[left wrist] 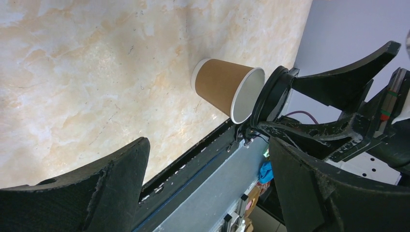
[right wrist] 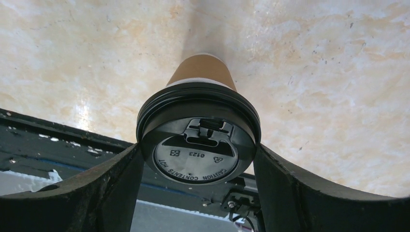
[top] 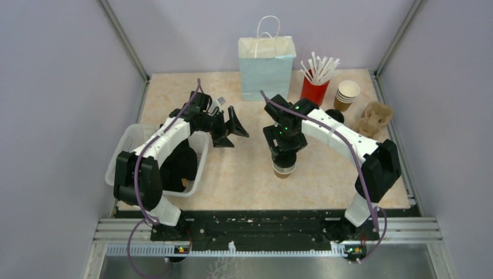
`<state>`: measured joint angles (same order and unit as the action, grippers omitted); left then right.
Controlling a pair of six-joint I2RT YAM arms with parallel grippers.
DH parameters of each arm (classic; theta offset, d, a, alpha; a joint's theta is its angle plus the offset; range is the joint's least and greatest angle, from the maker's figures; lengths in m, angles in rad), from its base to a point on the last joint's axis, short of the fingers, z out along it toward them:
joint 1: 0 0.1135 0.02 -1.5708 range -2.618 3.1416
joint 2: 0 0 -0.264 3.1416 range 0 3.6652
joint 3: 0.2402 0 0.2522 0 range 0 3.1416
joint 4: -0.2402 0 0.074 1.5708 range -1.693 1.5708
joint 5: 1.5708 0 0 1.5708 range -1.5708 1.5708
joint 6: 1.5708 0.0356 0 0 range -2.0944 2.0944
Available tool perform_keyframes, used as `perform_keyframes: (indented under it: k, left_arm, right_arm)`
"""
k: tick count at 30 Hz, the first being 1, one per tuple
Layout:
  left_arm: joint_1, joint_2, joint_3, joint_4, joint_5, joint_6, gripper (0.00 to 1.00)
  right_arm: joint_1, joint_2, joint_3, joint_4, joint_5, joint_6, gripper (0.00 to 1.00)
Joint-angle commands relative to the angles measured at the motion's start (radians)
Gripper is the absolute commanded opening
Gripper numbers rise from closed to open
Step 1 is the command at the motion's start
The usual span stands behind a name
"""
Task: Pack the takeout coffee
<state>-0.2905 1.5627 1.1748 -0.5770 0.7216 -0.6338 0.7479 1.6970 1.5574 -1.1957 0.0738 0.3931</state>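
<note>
Right pincer (right wrist: 197, 151), pointing down near the middle of the surface (top: 244, 189): its two fingers (right wrist: 116, 183) are opening at opposite edges of a round black lid (right wrist: 196, 137), which they are letting go. The lid sits directly over the mouth of one brown paper cup (top: 283, 170), which stands upright on the surface. From the left wrist the lid looks tilted against the rim, with the white inside of the cup showing beside it, so it is not seated flush; whether it touches the rim at one edge cannot be told. Left pincer (top: 231, 131), just left of the cup and apart from it: jaws spread wide, holding nothing, turned towards the cup. Behind the left arm, a white basket (top: 125, 152) at the left edge holds dark items too unclear to name. At the far edge, a pale blue bag (top: 266, 65) stands upright with its handles up. To its right are a red cup of white straws (top: 314, 91), a stack of brown cups (top: 347, 95) and a cardboard cup carrier (top: 374, 118); the right arm's forearm runs between these and the lid
</note>
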Motion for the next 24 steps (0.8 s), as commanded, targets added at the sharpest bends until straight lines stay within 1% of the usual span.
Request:
perform_keyframes:
  k: [1, 7, 13, 24]
  left_arm:
    - [-0.002, -0.010, 0.014, 0.020, 0.020, 0.016, 0.98]
    - [-0.002, -0.018, 0.007, 0.028, 0.016, 0.007, 0.98]
    - [-0.002, -0.018, 0.006, 0.032, 0.012, 0.006, 0.98]
    - [-0.002, -0.015, 0.001, 0.045, 0.016, -0.005, 0.98]
  right_arm:
    - [0.014, 0.003, -0.029, 0.033, 0.000, -0.005, 0.76]
    - [0.013, -0.003, -0.053, 0.041, 0.008, -0.008, 0.77]
    - [0.014, -0.007, -0.073, 0.065, -0.019, -0.008, 0.78]
    - [0.019, -0.013, -0.091, 0.052, -0.009, -0.011, 0.79]
